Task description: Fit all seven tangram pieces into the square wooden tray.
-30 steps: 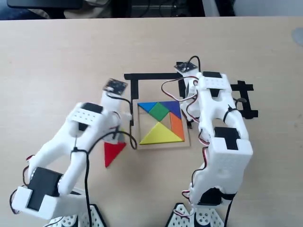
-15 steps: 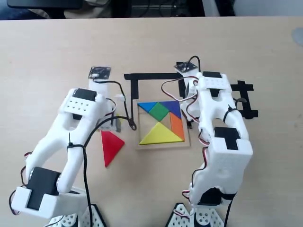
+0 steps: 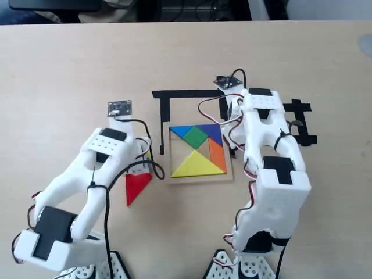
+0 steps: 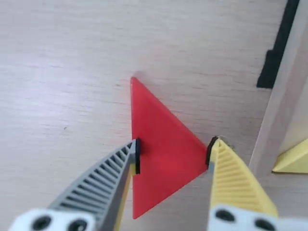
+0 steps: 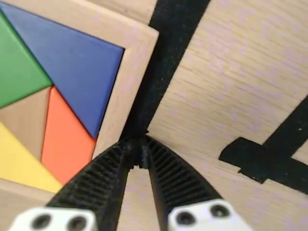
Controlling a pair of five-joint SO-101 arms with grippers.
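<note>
Status logged from the remote station:

1. The square wooden tray (image 3: 199,177) sat on the surface (image 3: 70,70) between the two arms, partly framed by black tape lines (image 3: 186,93).
2. The tray held a yellow triangle (image 3: 197,164), an orange piece (image 3: 216,152), a green square (image 3: 196,137), a light blue triangle (image 3: 181,131) and a dark blue triangle (image 3: 213,132).
3. The red triangle (image 3: 136,187) lay flat on the surface outside the tray, just beside its left rim.
4. In the left wrist view, the left jaws stood wide apart over the red triangle (image 4: 161,159). The gray fingertip (image 4: 130,159) was at one edge and the yellow fingertip (image 4: 219,154) at the opposite corner. I could not tell whether they were pressing on the piece. The tray rim (image 4: 276,120) ran close past the yellow fingertip.
5. In the right wrist view, the right jaws were closed tip to tip with nothing between them. They were low over the black tape (image 5: 168,57), just beside the outer rim of the tray (image 5: 130,91) near its dark blue triangle (image 5: 82,62).
6. In the high view, the right arm (image 3: 267,145) extended along the tray's right side.
</note>
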